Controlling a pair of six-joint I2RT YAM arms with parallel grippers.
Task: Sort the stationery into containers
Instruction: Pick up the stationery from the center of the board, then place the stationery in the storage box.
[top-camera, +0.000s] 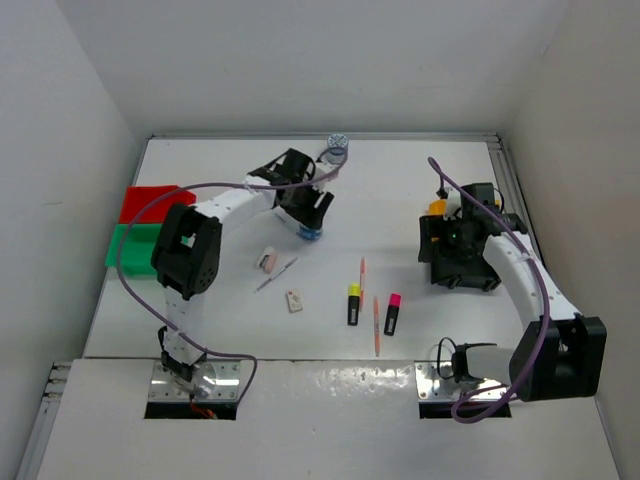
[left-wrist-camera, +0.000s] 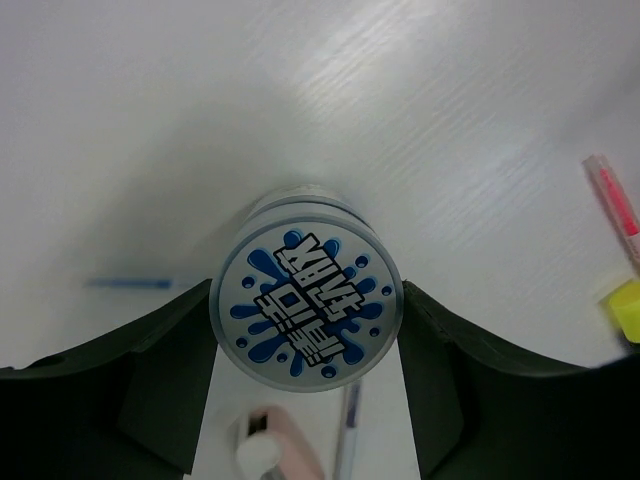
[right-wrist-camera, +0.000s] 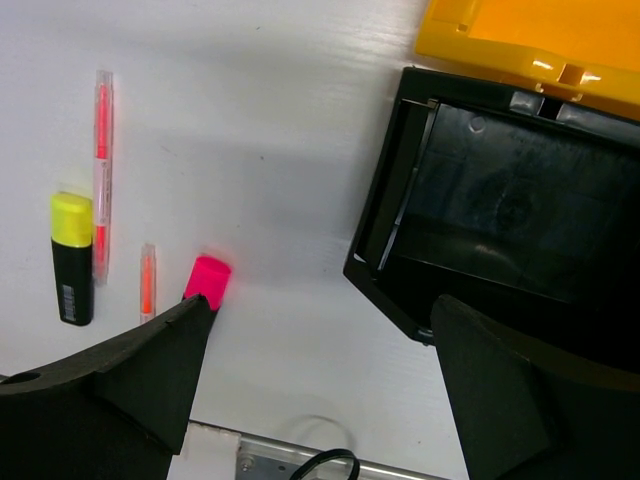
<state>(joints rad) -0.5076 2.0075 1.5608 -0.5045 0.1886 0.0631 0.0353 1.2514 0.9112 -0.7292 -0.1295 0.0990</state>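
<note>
Right gripper (right-wrist-camera: 322, 305), jaws spread wide, hangs over the edge of the black bin (right-wrist-camera: 500, 210). Well left of the bin, left gripper (left-wrist-camera: 306, 295) clasps a blue-white lidded jar (left-wrist-camera: 305, 315) by its sides. A second jar stands farther back.

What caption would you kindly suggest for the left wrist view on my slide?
Left pincer straddling a blue-white lidded jar on the white table.
</note>
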